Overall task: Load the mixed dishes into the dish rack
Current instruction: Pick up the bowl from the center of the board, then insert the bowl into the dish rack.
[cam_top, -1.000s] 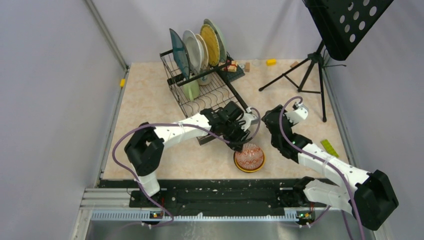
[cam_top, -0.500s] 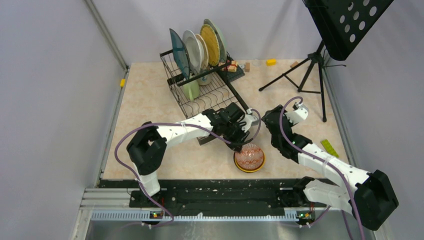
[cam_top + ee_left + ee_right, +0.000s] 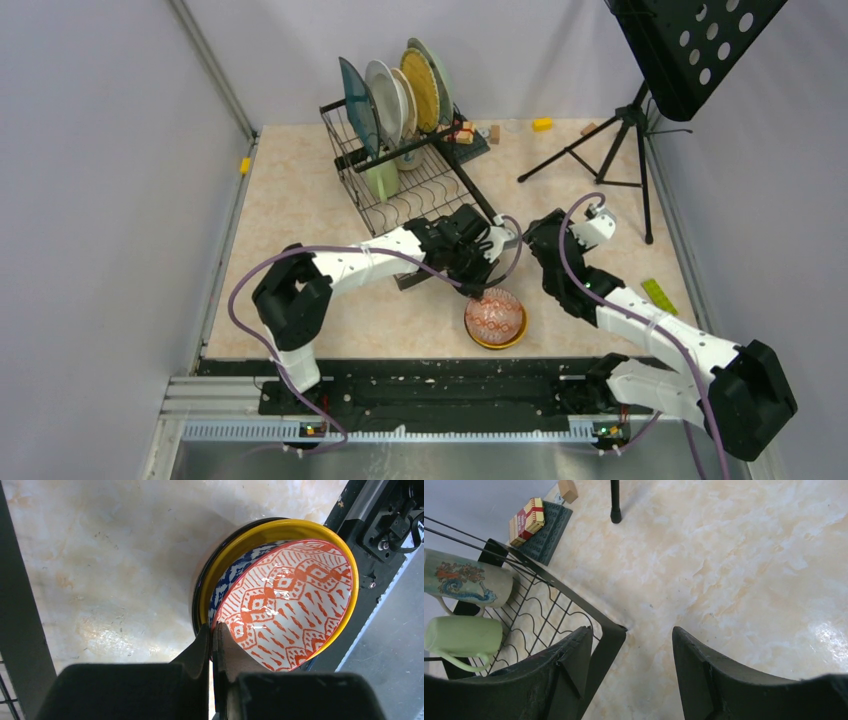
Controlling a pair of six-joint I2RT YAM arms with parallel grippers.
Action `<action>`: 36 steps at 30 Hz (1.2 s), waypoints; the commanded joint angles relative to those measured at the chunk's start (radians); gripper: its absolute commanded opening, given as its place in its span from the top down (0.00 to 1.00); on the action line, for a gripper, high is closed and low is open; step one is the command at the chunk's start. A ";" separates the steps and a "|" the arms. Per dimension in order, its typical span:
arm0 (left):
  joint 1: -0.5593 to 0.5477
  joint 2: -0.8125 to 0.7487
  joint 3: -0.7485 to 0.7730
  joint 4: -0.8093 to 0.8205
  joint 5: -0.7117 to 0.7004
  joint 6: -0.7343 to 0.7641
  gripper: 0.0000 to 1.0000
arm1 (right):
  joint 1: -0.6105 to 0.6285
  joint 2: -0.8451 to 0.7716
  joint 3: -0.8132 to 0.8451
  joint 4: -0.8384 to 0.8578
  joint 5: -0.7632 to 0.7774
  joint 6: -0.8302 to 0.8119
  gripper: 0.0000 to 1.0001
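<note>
Dish rack (image 3: pixel 400 195) slightly left of centre, plates (image 3: pixel 395 95) upright in its slots. Left gripper (image 3: pixel 212 632) pinched tight on the rim of the red-patterned bowl (image 3: pixel 290 605) — likely to lift it from the yellow-orange bowl (image 3: pixel 280 526) beneath. Right gripper (image 3: pixel 630 632) half-spread, empty, by the rack corner. Pale marbled tabletop (image 3: pixel 290 220), grey walls (image 3: pixel 100 200) — music stand (image 3: pixel 620 140) far right.

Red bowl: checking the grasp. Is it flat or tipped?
Tipped: the left gripper pinches the red bowl, one rim raised off the yellow bowl, blue outside showing.

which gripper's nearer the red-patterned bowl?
Left. The left gripper grips the red-patterned bowl by its rim; the right gripper hangs open beside the black wire dish rack, clear of the bowl.
</note>
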 commanded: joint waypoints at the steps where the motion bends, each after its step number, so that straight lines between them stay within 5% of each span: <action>1: 0.004 -0.094 0.003 0.063 -0.005 -0.007 1.00 | -0.004 -0.048 -0.013 0.085 -0.090 -0.121 0.34; 7: 0.044 -0.145 0.019 0.115 0.026 -0.029 1.00 | -0.005 -0.176 -0.121 0.311 -0.184 -0.200 0.23; 18: 0.171 -0.268 -0.068 0.242 0.059 -0.102 1.00 | -0.005 -0.249 -0.090 0.287 -0.227 -0.262 0.15; 36: 0.485 -0.394 -0.287 0.609 0.427 -0.385 1.00 | -0.025 0.089 0.305 0.142 -0.784 -0.320 0.09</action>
